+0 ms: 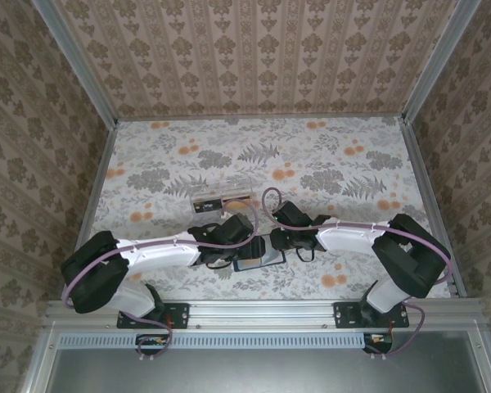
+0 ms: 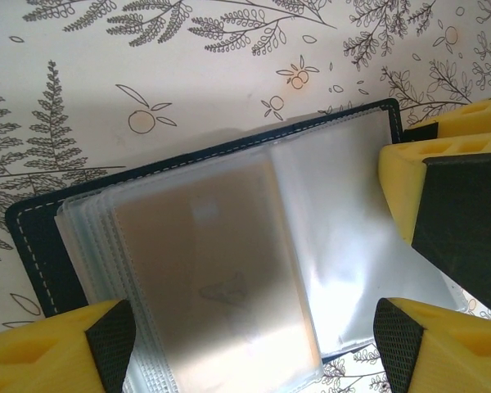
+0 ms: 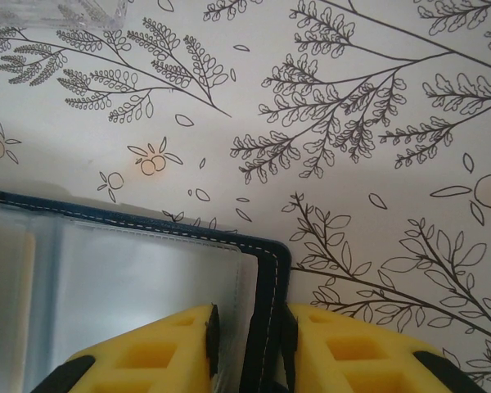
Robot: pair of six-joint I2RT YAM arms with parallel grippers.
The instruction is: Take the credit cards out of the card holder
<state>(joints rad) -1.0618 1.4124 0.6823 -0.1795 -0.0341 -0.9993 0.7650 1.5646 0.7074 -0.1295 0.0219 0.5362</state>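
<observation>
Top external view, starting at the near rail: both arms rise from their bases and bend inward, so the two wrists meet low over the worktop (image 1: 327, 155) just ahead of the bases. Between them lies the card holder (image 1: 259, 260), opened out, navy cover down and clear sleeves up. The left pincer (image 1: 233, 250) comes at it from the left and the right pincer (image 1: 273, 246) from the right.

Up close in the left wrist view, the left pincer (image 2: 254, 360) stands wide open, with a yellow finger (image 2: 41, 360) at each lower corner. The card holder (image 2: 327, 229) has its sleeves fanned out between them. The pincer has hold of nothing that I can see, though I cannot tell whether its tips touch the plastic. A pale card (image 2: 204, 270) sits in the topmost left sleeve, with a faint butterfly-like mark on it. The sleeve to its right is glossy and see-through. The right pincer (image 2: 430, 143) is at the holder's right edge.

In the right wrist view, the right pincer (image 3: 250, 352) is closed down narrow on the card holder (image 3: 131, 278). The stitched navy edge and the outermost sleeve are pinched between its yellow pads.

Farther out, a clear plastic box (image 1: 221, 199) with dark and orange strips lies on the worktop, apart from the holder. Its corner shows at the top left of the right wrist view (image 3: 57, 10). Beyond it, the floral worktop runs back to the patterned walls (image 1: 245, 49).
</observation>
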